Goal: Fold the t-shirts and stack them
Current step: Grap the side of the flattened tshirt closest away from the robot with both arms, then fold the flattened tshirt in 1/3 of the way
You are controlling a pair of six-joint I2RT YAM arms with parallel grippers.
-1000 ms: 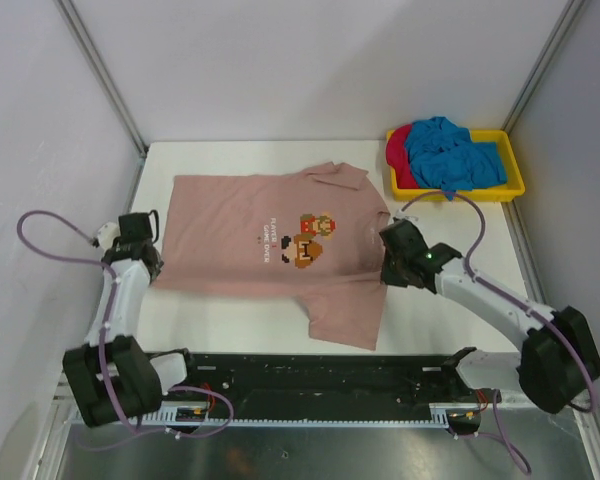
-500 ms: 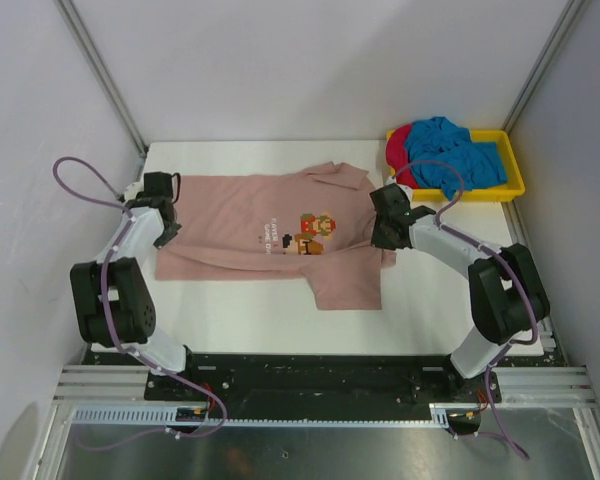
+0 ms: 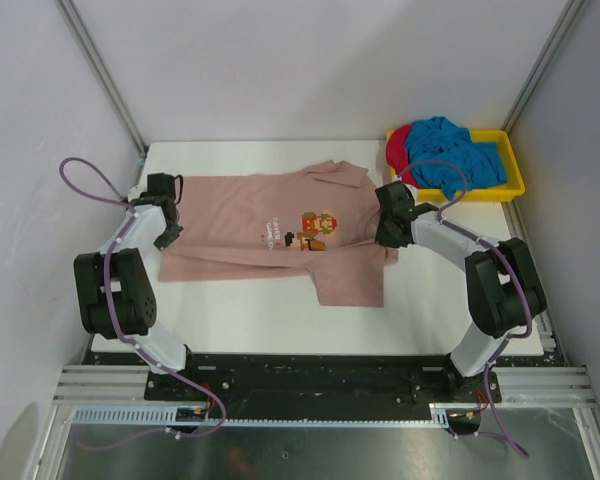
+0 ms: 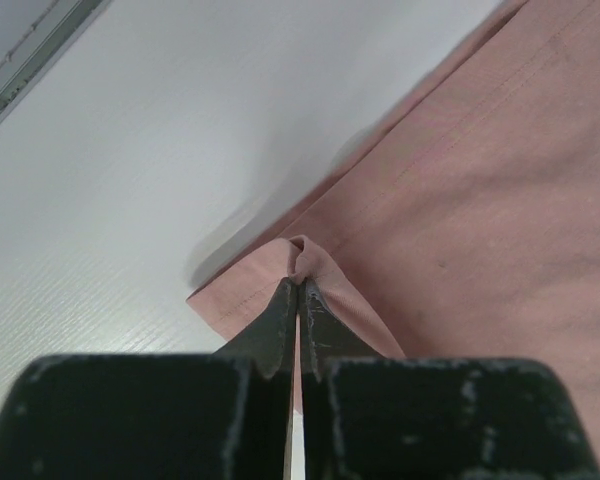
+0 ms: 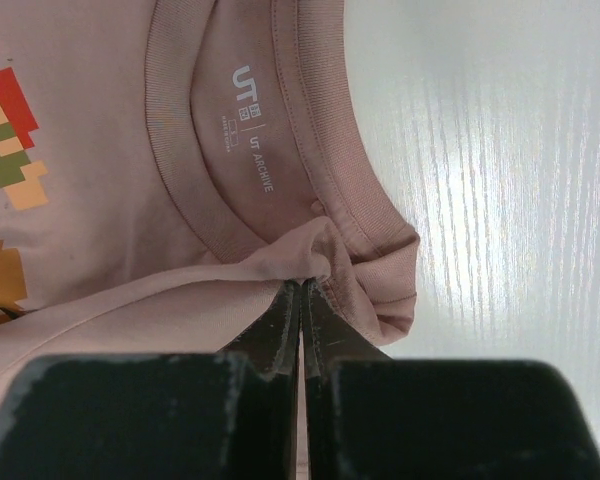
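Dusty pink cotton t-shirt [image 3: 230, 215], pixel-art chest print up, lies spread on the white table [image 3: 240, 320] between both claws. Left claw [image 4: 298, 292] is clamped on a bunched hem corner. Right claw [image 5: 300, 292] is clamped on cloth at the collar. Only the right wrist view shows the neck label [image 5: 248, 120]. Only the top view shows the crumpled blue shirt [image 3: 450, 155] and red shirt [image 3: 399, 150] in the yellow plastic tray [image 3: 516, 182] beyond the right claw.
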